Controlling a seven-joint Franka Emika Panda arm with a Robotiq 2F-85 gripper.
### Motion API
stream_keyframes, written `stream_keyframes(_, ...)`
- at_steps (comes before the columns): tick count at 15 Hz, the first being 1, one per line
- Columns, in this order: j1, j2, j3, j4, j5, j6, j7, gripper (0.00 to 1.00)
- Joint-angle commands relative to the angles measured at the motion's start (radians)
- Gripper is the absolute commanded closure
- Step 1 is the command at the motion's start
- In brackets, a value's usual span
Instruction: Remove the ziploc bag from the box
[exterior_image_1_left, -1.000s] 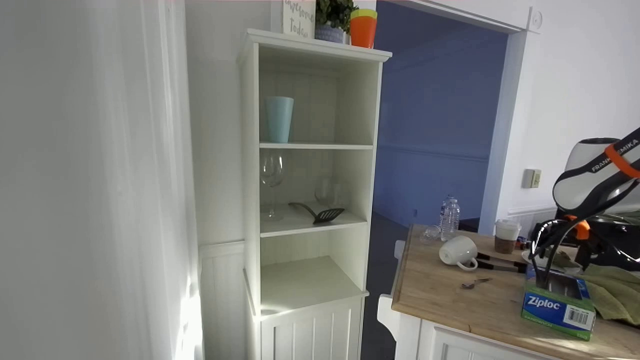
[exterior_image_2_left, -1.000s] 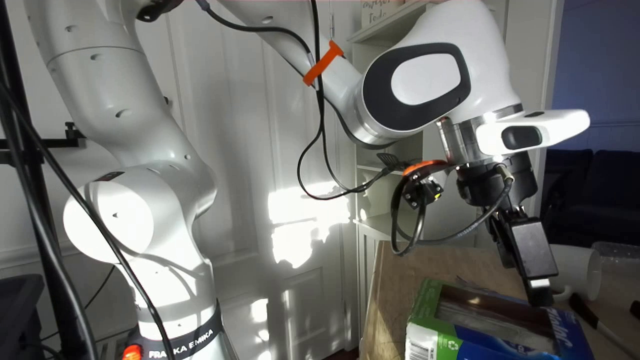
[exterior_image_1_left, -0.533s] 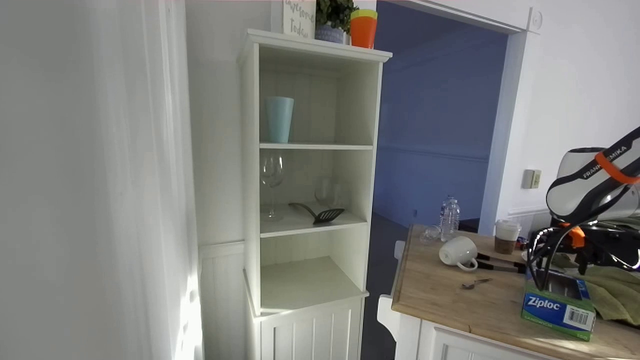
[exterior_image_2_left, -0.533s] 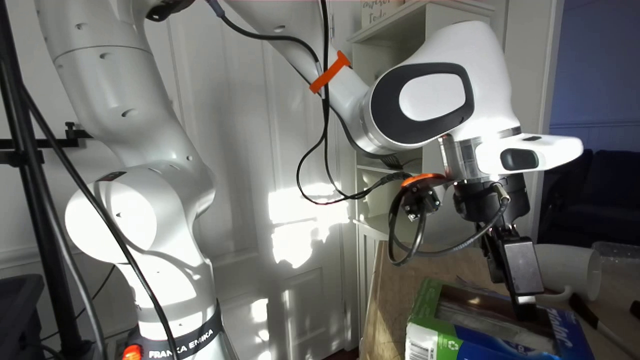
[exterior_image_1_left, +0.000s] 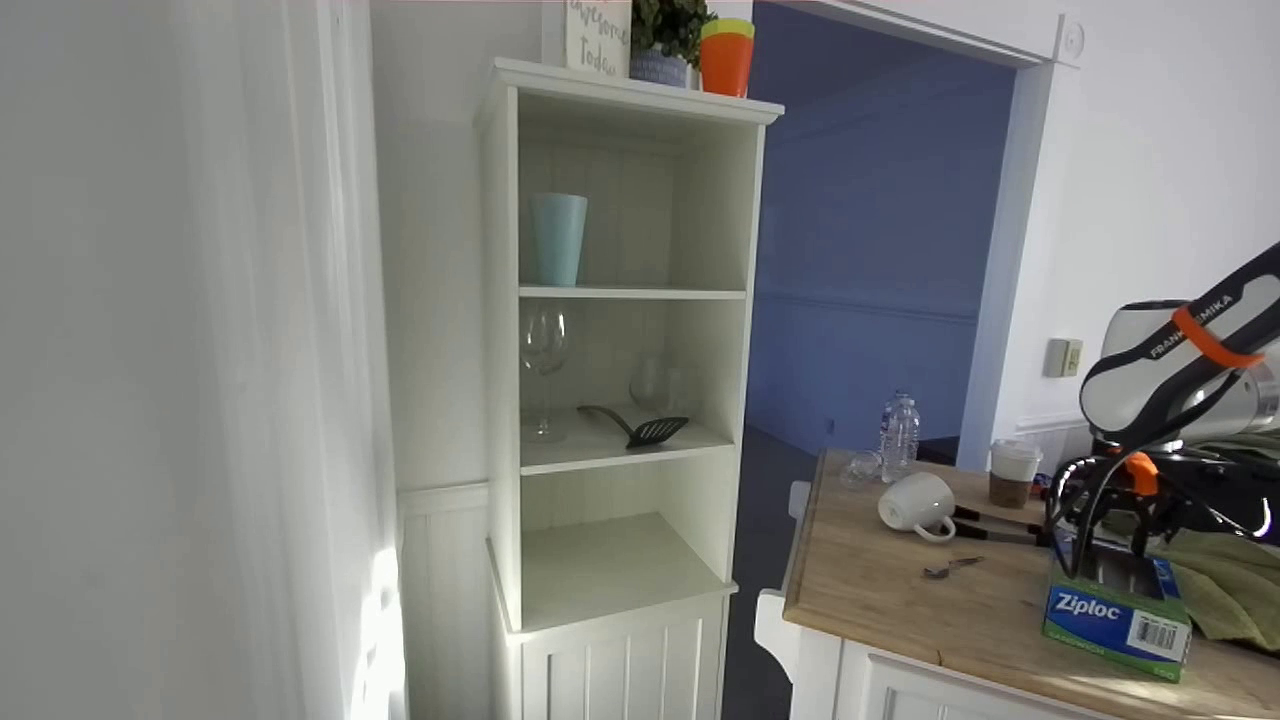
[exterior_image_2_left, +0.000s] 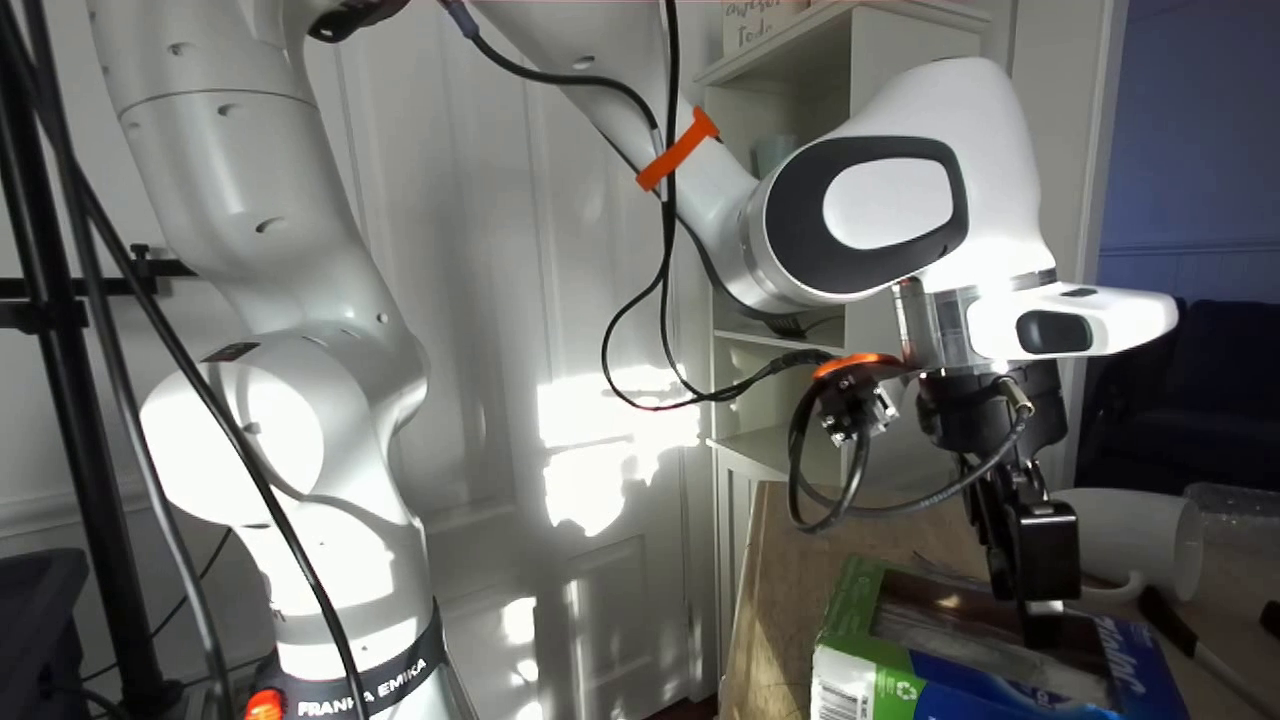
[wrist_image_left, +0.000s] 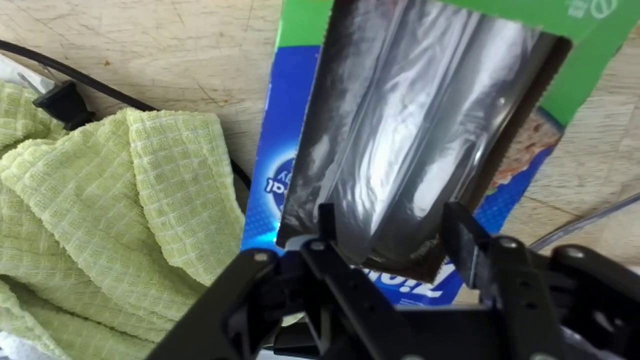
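The box (wrist_image_left: 280, 115) is a blue and green Ziploc carton with its top cut open. It lies on the wooden table and shows in both exterior views (exterior_image_1_left: 1085, 608) (exterior_image_2_left: 870, 640). Clear, shiny ziploc bags (wrist_image_left: 400, 120) lie inside the opening, and they also show in an exterior view (exterior_image_2_left: 950, 635). My gripper (wrist_image_left: 390, 225) is open, its two black fingers apart over the end of the opening near the Ziploc lettering. Nothing is held between them. In an exterior view its fingertip (exterior_image_2_left: 1042, 622) is over the box opening; whether it touches the bags I cannot tell.
A yellow-green towel (wrist_image_left: 165, 200) and a black cord (wrist_image_left: 90, 82) lie beside the box. A white mug (exterior_image_1_left: 915, 502) on its side, a spoon (exterior_image_1_left: 945, 570), a lidded cup (exterior_image_1_left: 1013, 472) and a plastic bottle (exterior_image_1_left: 899, 440) stand or lie on the table (exterior_image_1_left: 870, 590).
The arm has come down and shifted, bringing my gripper lower and farther over the box opening. The gripper has turned a little. The box has not moved.
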Motion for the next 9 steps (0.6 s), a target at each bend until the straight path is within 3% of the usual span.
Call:
stream_keyframes(1, 0.031, 0.041, -0.023, 0.043, 0.030, -0.028, -0.009, 0.39)
stream_keyframes(3, 0.038, 0.064, -0.029, 0.057, 0.033, -0.028, -0.005, 0.39)
stream_keyframes(7, 0.049, 0.115, -0.042, 0.089, 0.027, -0.039, 0.012, 0.52)
stream_keyframes(8, 0.052, 0.127, -0.046, 0.099, 0.029, -0.050, 0.016, 0.45)
stream_keyframes(9, 0.055, 0.137, -0.050, 0.106, 0.027, -0.054, 0.021, 0.46)
